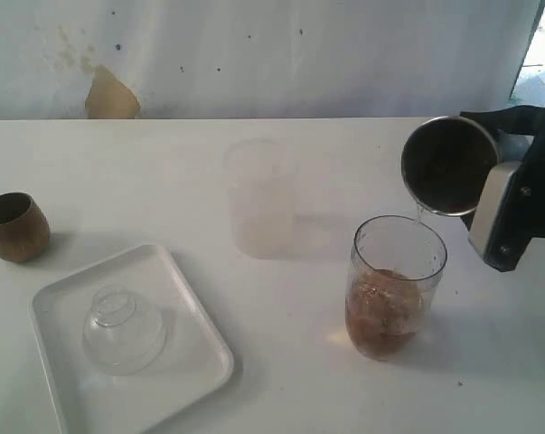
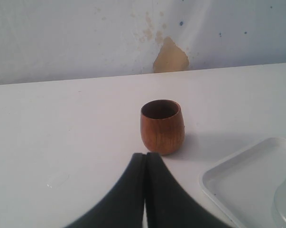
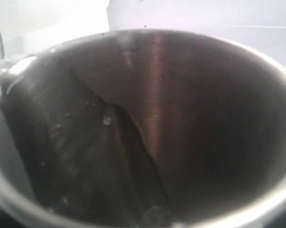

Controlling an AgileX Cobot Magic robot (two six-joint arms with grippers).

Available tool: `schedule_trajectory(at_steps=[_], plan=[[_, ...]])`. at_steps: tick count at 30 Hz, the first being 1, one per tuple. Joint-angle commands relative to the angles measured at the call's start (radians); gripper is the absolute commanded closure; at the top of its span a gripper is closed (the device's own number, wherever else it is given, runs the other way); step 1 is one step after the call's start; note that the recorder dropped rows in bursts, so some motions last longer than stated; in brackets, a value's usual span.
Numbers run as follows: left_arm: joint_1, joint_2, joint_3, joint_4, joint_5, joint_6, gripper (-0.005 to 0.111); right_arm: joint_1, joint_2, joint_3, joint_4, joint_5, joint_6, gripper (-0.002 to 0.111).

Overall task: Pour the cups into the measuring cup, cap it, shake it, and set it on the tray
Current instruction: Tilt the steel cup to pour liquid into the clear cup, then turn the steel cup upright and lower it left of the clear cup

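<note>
Over at the right edge of the exterior view, the right gripper [image 1: 505, 163] has the tapered brushed-steel tumbler [image 1: 448, 165] tipped right over, mouth facing the camera. Its jaws are clamped on the tumbler's wall, and the right wrist view shows the dark, wet inside of the shiny steel. A thin trickle [image 1: 419, 213] drops from the rim into the large clear plastic measuring cup [image 1: 394, 289], which stands upright just below at lower right, brown liquid filling its bottom half.

At centre frame a frosted translucent straight cup [image 1: 261, 199] stands alone. At lower left the flat white rectangular tray [image 1: 195, 353] carries a small clear dome lid [image 1: 123, 330]. The small round brown wooden cup [image 1: 14, 226] sits upright at the far left, just beside the tray's corner but not on it.

The left wrist view shows the left gripper [image 2: 145, 156] with its black jaws pressed together on nothing, near the wooden cup and apart from it.

A plain white table [image 1: 164, 181] runs back to a whitish wall with small dark specks and one tan patch [image 1: 109, 95] at upper left.
</note>
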State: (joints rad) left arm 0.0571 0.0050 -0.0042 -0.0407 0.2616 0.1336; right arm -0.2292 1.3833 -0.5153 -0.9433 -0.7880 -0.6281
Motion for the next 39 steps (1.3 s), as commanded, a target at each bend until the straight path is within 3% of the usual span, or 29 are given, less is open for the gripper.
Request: schedule_trajectory(at_steps=[1,7,15,23,32,39], plan=[[0.000,-0.005,0.004,0.000,-0.005,-0.001,0.107,0.000,-0.008,-0.012,0.029,-0.030,0.043,0.108],[0.000,-0.005,0.004,0.002,-0.005,-0.001,0.107,0.000,-0.008,-0.012,0.076,-0.033,0.392,0.108],[0.000,-0.005,0.004,0.002,-0.005,-0.001,0.107,0.000,0.043,-0.012,0.282,-0.026,0.917,0.108],[0.000,-0.005,0.004,0.002,-0.005,-0.001,0.107,0.000,0.341,-0.097,0.226,-0.240,0.974,0.108],[0.000,-0.005,0.004,0.002,-0.005,-0.001,0.107,0.019,0.675,-0.395,0.081,-0.222,1.035,0.108],[0.000,-0.005,0.004,0.002,-0.005,-0.001,0.107,0.070,0.776,-0.505,0.054,-0.229,1.077,0.108]])
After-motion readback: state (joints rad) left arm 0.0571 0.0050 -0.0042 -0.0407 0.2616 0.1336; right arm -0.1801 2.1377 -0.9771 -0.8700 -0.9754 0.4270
